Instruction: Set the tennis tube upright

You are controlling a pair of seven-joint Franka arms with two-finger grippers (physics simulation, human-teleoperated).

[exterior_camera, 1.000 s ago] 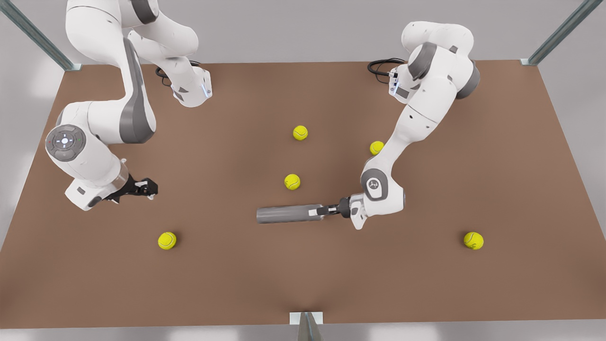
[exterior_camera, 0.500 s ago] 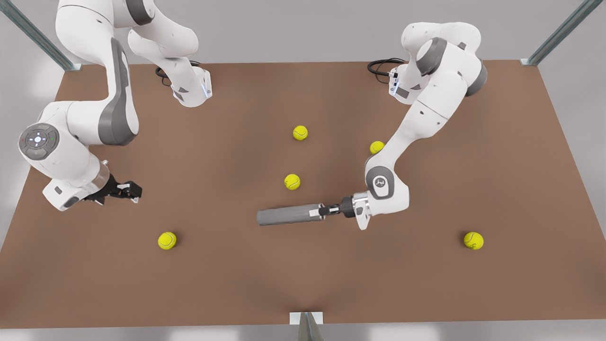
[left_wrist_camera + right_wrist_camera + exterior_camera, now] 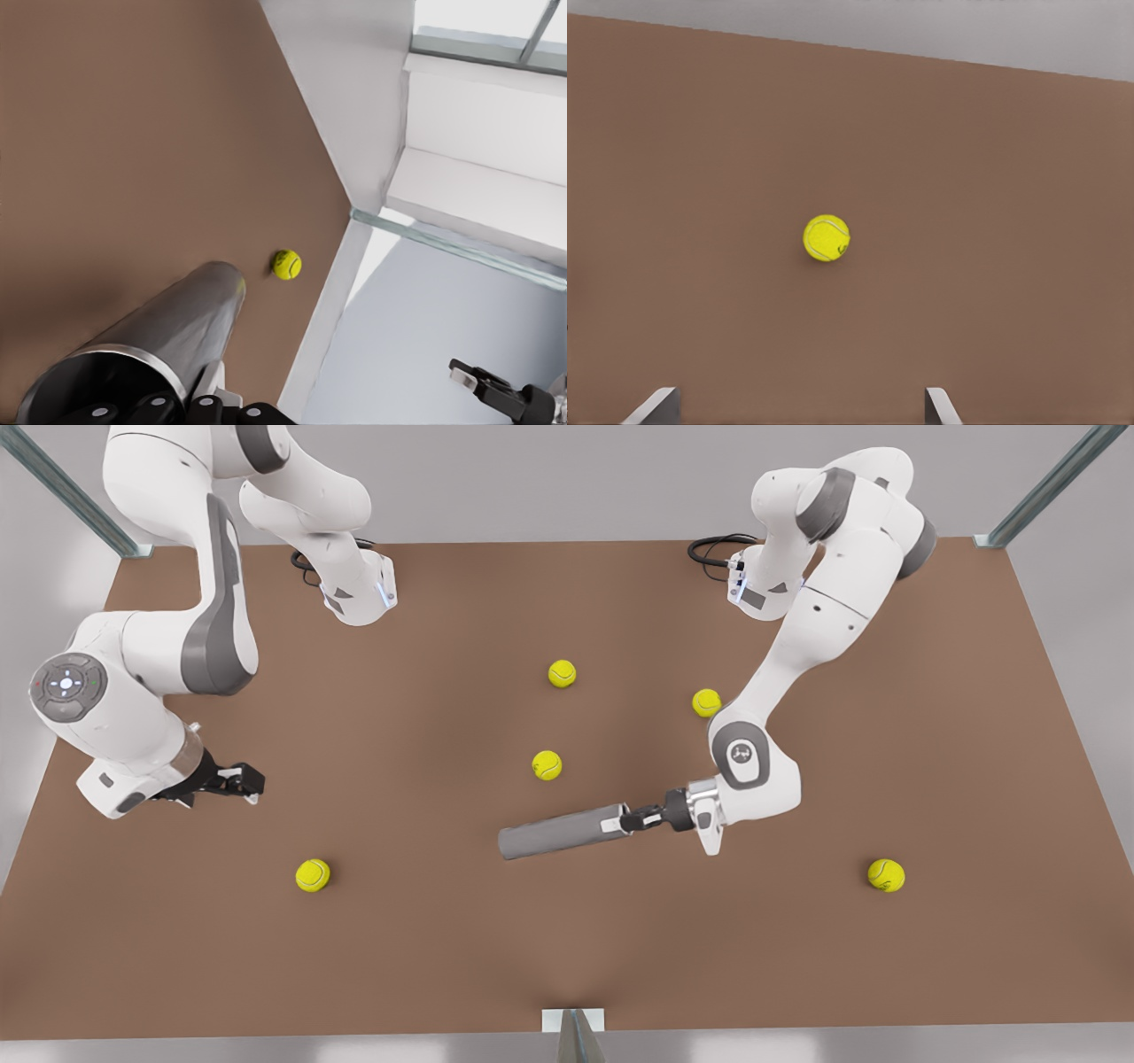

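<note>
Arms first: 2 white Franka arms rise from bases at the far edge of the brown counter (image 3: 930, 717). At the front view's right, the left arm reaches down and forward, its wrist bent level so the left end effector (image 3: 631, 821) points toward the front view's left, low over the counter's middle. At the front view's left, the right arm folds back on itself with its elbow high, and the right end effector (image 3: 251, 780) hangs above the counter near its left edge, well apart from everything; this arm waits.

Counted, 1 tennis tube (image 3: 560, 833) and 5 tennis balls (image 3: 547, 765) are on the counter. The balls are scattered: 3 around the middle and far side, 1 near left, 1 near right.

Fingers of the left end effector are closed on the silvery rimmed end of the tennis tube (image 3: 155, 341), which lies close to flat and slightly slanted, its free end pointing toward the front view's left and a little nearer. One ball (image 3: 286, 264) sits beyond that free end in the left wrist view.

Fingers (image 3: 656, 405) of the right end effector are spread wide, holding nothing, with 1 ball (image 3: 827, 237) lying ahead of them.
</note>
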